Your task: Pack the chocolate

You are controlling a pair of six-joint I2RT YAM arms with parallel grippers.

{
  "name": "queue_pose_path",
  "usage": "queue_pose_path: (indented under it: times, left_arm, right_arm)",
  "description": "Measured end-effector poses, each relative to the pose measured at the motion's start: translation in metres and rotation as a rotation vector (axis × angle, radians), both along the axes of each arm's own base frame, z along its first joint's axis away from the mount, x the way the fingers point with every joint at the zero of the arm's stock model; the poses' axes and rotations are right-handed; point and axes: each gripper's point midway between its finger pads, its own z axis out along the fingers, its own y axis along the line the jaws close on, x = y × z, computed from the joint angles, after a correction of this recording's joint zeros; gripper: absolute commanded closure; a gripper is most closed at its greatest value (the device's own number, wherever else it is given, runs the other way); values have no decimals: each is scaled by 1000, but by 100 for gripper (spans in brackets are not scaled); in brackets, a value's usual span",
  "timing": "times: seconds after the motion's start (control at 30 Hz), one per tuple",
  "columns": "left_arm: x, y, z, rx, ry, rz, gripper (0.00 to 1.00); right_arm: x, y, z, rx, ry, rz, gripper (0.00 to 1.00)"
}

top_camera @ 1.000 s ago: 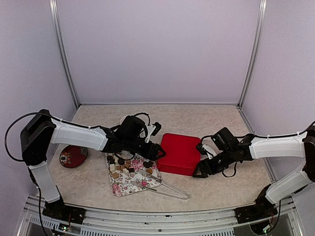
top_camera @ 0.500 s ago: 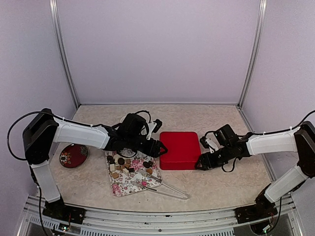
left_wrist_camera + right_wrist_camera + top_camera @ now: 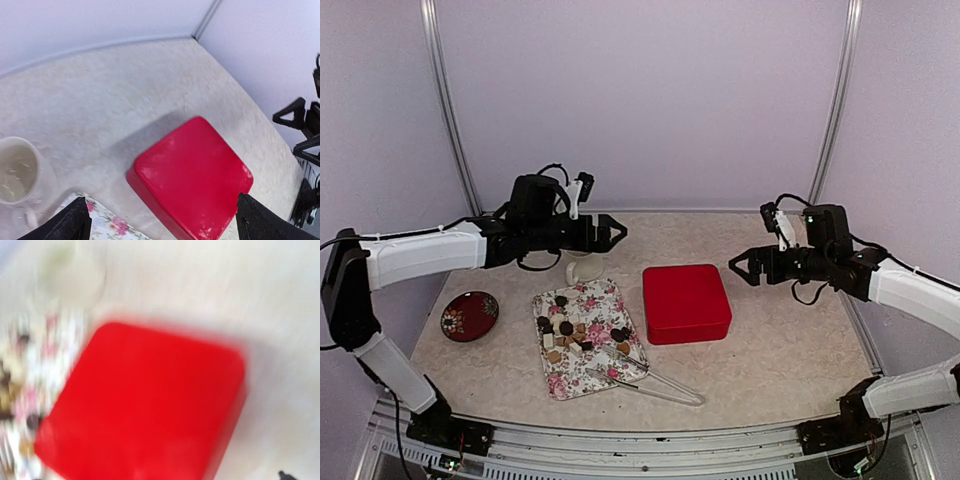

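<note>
The chocolate (image 3: 566, 328), several small dark, tan and cream pieces, lies on a floral tray (image 3: 605, 297) left of centre. A closed red box (image 3: 686, 303) sits to the tray's right; it also shows in the left wrist view (image 3: 192, 170) and, blurred, in the right wrist view (image 3: 145, 405). My left gripper (image 3: 612, 232) is open and empty, raised above the table behind the tray; its fingertips (image 3: 75, 220) frame the box. My right gripper (image 3: 737, 268) is open and empty, raised to the right of the box.
A cream mug (image 3: 581, 270) stands behind the tray, also in the left wrist view (image 3: 17, 170). Metal tongs (image 3: 650, 382) lie at the tray's front right corner. A dark red patterned saucer (image 3: 470, 315) sits at the far left. Walls enclose the back and sides.
Both grippers have let go of the red box's sides, lifted and pulled back, the left to the rear left, the right to the rear right. The box now lies flat and closed.
</note>
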Motion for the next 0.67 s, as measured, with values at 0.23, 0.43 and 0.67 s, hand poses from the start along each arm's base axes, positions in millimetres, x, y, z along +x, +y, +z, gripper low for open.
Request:
queue_pose_path:
  times: [0.23, 0.43, 0.67]
  left_arm:
    - [30, 139, 59, -122, -76, 361, 1]
    - [13, 225, 40, -130, -52, 587, 1]
    - [-11, 251, -7, -80, 35, 676, 1]
  right_arm:
    - [19, -49, 75, 78, -238, -205, 0]
    - [27, -80, 63, 83, -247, -340, 0]
    - [17, -92, -3, 64, -126, -388, 0]
